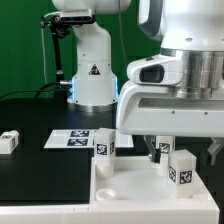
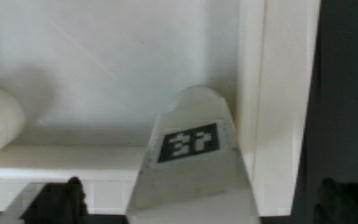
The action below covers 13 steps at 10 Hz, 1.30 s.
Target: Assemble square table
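Over square table top (image 1: pixel 130 192), hand (image 2: pixel 202 200) wide open, empty; tagged leg (image 2: pixel 194 140) between fingers (image 2: pixel 60 198).

1 square tabletop (image 1: pixel 135 187), 4 tagged white legs (image 1: pixel 104 148), 1 marker board (image 1: pixel 62 140), 1 robot arm (image 1: pixel 185 70)

I see the white square top (image 1: pixel 130 195) lying flat in the foreground, raised rim up; 1 short white leg (image 1: pixel 105 148) stands upright at its far edge, tag toward me; a 2nd leg (image 1: pixel 182 167) stands upright toward the exterior view's right; a 3rd leg (image 1: pixel 8 141) sits well apart on the dark table (image 1: pixel 30 115), at the exterior view's left; the wrist view shows a tagged leg (image 2: pixel 190 150) upright beside the top's rim (image 2: pixel 274 80).
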Each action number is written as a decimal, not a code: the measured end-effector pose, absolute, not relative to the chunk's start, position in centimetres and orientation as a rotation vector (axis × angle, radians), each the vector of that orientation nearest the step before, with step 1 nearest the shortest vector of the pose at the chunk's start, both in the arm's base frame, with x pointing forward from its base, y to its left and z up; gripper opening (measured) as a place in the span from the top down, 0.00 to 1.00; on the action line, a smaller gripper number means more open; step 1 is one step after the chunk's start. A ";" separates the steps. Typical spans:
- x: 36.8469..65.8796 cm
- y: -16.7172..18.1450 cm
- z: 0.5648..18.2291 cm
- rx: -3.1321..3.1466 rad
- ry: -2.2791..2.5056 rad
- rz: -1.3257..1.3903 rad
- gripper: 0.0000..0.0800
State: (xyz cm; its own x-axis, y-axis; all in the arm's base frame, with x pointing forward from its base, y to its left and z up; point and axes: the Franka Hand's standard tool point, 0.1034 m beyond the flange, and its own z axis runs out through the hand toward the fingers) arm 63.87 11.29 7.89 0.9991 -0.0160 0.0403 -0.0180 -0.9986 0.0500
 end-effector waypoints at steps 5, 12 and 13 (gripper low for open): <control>64.1 11.0 8.0 3.082 0.080 0.061 0.53; 63.9 10.3 8.0 2.995 -0.821 0.074 0.64; 63.8 9.8 8.0 2.958 -0.914 0.071 0.63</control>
State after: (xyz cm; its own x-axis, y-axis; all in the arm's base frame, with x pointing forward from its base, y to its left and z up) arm 63.84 9.78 8.04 0.8247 -0.5627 0.0573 -0.5648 -0.8247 0.0293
